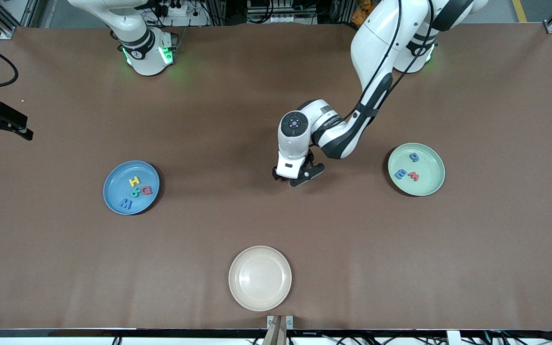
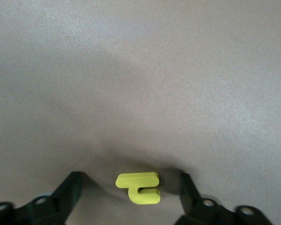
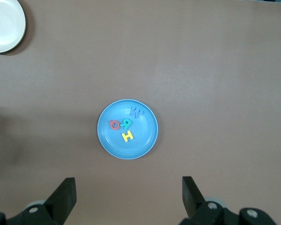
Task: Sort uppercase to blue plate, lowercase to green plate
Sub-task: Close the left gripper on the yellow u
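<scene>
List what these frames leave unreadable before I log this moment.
- Front view: the yellow letter is hidden under the left end effector; only the left wrist view shows it, between the fingers.
- Front view: right end effector cut off by the left edge.
- Green plate: letters too small to read surely.

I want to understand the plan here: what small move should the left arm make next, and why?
Probably close the left gripper on the small yellow letter and lift it. The letter lies flat on the table between the open fingers, not yet touched. The green plate holds only three lowercase letters, so this one seems meant for it. The right gripper waits open above the blue plate.
</scene>
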Tool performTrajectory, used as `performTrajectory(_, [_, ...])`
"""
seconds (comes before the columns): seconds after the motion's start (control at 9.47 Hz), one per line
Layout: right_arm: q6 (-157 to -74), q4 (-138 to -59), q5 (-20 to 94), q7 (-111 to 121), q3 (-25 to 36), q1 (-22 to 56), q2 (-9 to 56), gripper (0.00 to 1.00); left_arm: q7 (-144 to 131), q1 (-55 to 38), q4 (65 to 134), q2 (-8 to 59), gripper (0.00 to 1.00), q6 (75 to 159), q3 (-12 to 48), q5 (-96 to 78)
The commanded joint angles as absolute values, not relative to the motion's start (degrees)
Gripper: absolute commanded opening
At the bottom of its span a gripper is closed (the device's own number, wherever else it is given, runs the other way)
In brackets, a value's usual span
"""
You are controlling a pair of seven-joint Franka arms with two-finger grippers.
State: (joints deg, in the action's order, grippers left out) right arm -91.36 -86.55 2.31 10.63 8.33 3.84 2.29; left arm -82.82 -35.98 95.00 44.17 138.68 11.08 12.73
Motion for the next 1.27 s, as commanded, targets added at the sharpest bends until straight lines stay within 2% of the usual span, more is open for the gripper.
performTrajectory(0.0, [-91.14,-85.87,2.55,11.43,8.26,3.34,2.81,1.0,-83.23,-36.82,94.22,44.65,0.0,137.9,10.99,14.06])
performTrajectory(0.53, [-91.14,-85.78,2.81,11.34,8.26,3.95,2.99,1.0,-83.23,-36.22,94.13,44.12,0.0,137.9,10.64,14.06])
performTrajectory(0.84, [-90.97,-85.78,2.81,11.34,8.17,4.31,2.99,1.0,-81.14,-34.46,94.22,41.49,0.0,137.55,7.74,14.24])
performTrajectory(1.16, [-90.97,-85.78,2.9,11.34,8.09,4.31,2.99,1.0,-71.13,-29.37,95.01,37.71,0.0,129.57,8.17,14.15])
